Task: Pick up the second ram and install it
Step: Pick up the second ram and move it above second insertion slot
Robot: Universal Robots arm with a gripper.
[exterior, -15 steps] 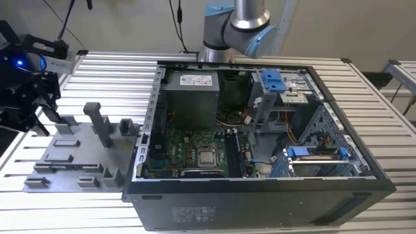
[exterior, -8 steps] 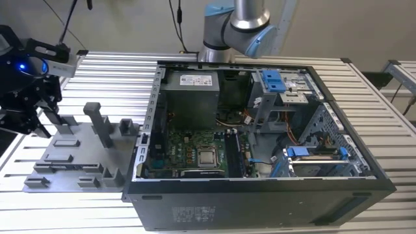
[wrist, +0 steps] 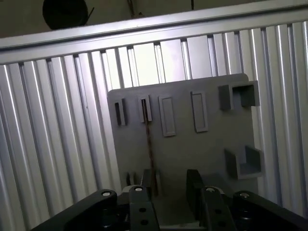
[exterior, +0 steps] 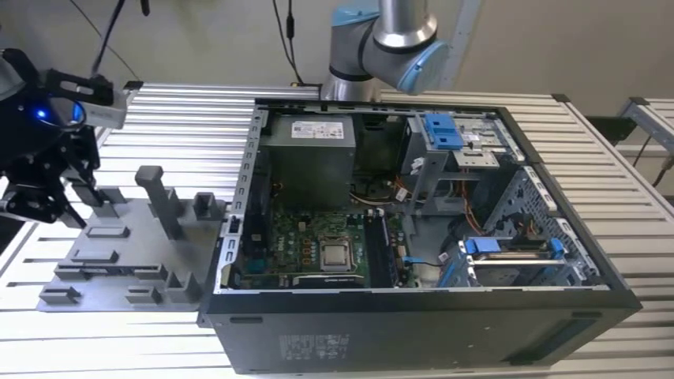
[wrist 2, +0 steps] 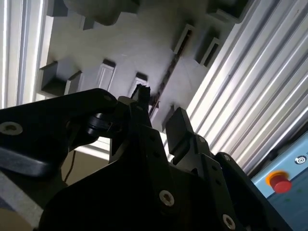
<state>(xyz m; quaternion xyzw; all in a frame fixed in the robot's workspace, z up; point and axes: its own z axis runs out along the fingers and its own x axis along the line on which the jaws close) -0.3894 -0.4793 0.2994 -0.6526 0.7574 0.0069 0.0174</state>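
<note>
We see the gripper [wrist: 171,185] with its two fingers spread and nothing pinched between them, hanging over the grey holder tray [wrist: 207,144]. The second ram [wrist: 148,139] stands on edge in one of the tray's slots, only its thin top edge facing up; we judge this leaves both flat faces free for the fingers to close on. Its near end lies close by one finger, not yet gripped. The tray lies on the slatted surface [exterior: 179,118], just beside the open computer case [exterior: 421,332], whose motherboard [exterior: 305,237] faces upward, reachable from above.
</note>
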